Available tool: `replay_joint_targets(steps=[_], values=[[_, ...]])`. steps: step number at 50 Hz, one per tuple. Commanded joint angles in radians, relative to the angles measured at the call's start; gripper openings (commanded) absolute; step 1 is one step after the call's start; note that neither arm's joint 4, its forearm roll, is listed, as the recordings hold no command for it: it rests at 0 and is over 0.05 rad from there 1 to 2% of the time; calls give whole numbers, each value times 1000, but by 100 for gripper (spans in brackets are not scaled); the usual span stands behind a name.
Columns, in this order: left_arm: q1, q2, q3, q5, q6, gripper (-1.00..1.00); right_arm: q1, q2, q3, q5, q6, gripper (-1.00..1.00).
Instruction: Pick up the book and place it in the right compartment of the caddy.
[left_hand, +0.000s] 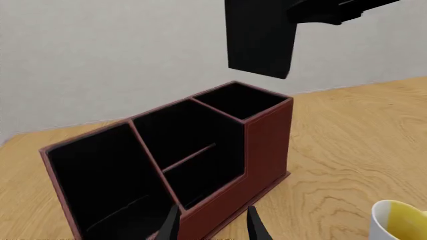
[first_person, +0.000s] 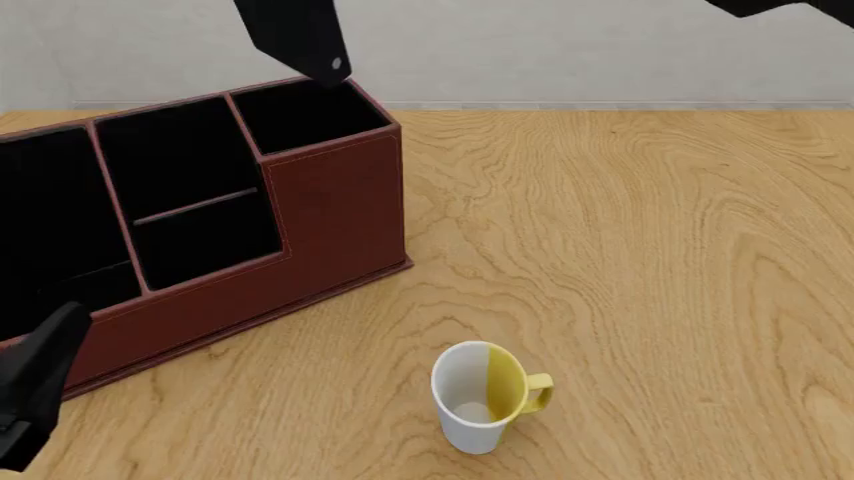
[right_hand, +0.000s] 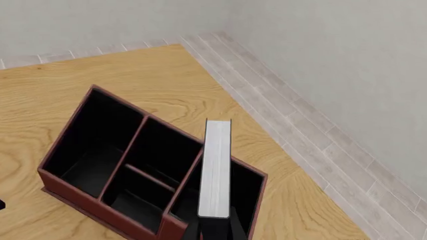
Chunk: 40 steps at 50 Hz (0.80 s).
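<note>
The black book (first_person: 287, 35) hangs tilted in the air, its lower corner just above the right compartment (first_person: 310, 115) of the reddish-brown caddy (first_person: 334, 215). My right gripper (right_hand: 215, 231) is shut on the book; the right wrist view shows the book's white page edge (right_hand: 217, 167) over the caddy's (right_hand: 67, 180) end bin. In the left wrist view the book (left_hand: 260, 37) hangs over that compartment (left_hand: 239, 100), held from above by the right gripper. My left gripper (left_hand: 212, 227) is open and empty, low in front of the caddy (left_hand: 267, 150).
A white and yellow mug (first_person: 481, 395) stands on the wooden table (first_person: 641, 250) in front of the caddy, to its right; it also shows in the left wrist view (left_hand: 400, 220). The left arm (first_person: 34, 385) sits at the near left corner. A grey wall stands behind the table.
</note>
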<state>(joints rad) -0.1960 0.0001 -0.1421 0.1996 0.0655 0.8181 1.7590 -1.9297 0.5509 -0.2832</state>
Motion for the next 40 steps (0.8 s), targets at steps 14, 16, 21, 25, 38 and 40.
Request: replay_joint_targets(steps=[14,16,21,25,38,40], values=[[18,0,13,-7,0,100,-22,97,-81,-15,48,-100],[20,0,19,-11,0,100,-22,102,-81,-18,50,-100],[20,0,25,-15,-1,100,-32,112,-75,-29,54,-100],[21,0,24,-12,0,100,-33,114,-62,-38,62,-100],[26,0,31,-19,2,100,-31,131,-40,-70,86,-100],[27,0,28,-16,2,100,-29,132,-38,-72,89,-100]])
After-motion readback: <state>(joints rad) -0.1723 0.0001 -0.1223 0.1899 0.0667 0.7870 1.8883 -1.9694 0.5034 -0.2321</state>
